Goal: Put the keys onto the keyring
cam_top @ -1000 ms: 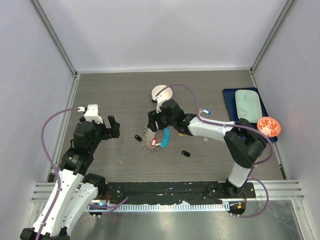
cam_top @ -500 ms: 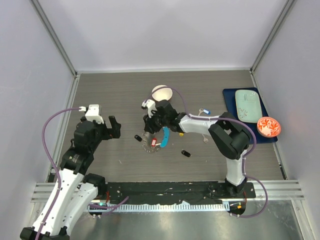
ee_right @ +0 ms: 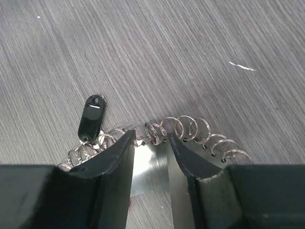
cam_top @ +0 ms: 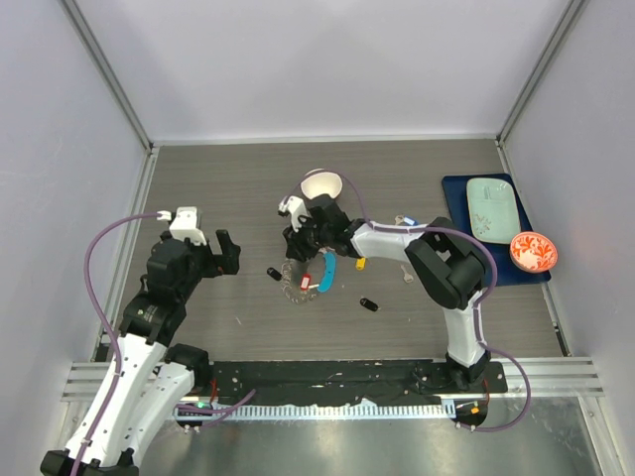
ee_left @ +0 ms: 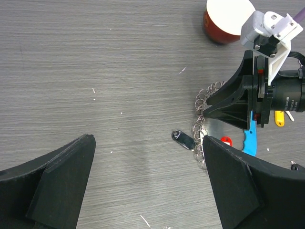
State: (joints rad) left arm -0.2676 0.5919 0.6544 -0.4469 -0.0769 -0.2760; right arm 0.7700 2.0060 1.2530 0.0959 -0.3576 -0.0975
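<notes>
Grey wood-grain table (cam_top: 228, 178), walled on three sides. Nearest, the left gripper (ee_left: 147, 143) hovers wide apart over open board. At centre, the right gripper (ee_right: 151, 136), fingers narrowly parted, straddles the keyring (ee_right: 190, 126) rim, with a black-tagged key (ee_right: 90, 117) just beside it and a white cup (cam_top: 320, 184) beyond.

A grey wood-grain table (cam_top: 218, 188) is shown. On it are laid the keyring (ee_left: 196, 128) with its blue tag (cam_top: 327, 273), a black-tagged key (cam_top: 273, 273) just beside it, a second black key (cam_top: 368, 304) lying apart, a white bowl (cam_top: 321, 184) and a dark blue tray (cam_top: 458, 198).
</notes>
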